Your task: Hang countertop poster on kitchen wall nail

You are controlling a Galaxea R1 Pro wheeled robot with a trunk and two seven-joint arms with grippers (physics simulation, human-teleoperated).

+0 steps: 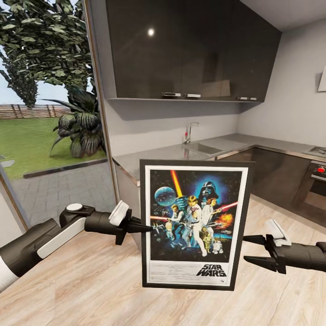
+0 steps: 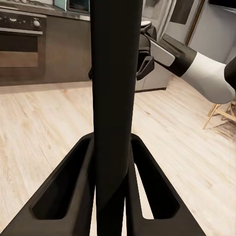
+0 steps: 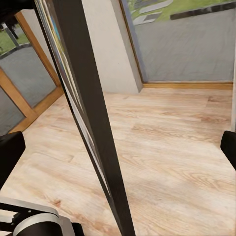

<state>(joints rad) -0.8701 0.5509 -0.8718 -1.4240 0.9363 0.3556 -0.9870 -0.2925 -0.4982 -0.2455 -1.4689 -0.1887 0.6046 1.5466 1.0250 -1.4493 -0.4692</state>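
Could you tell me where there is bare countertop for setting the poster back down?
The grey countertop looks bare between its near corner and the sink. The sink and tap crowd the middle. The left gripper holds the poster.

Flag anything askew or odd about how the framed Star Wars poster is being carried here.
The black-framed Star Wars poster is held in the air by one edge alone: the left gripper pinches its side, while the right gripper stands open, apart from the frame. The poster leans slightly, its top tipped toward the right gripper. No damage shows.
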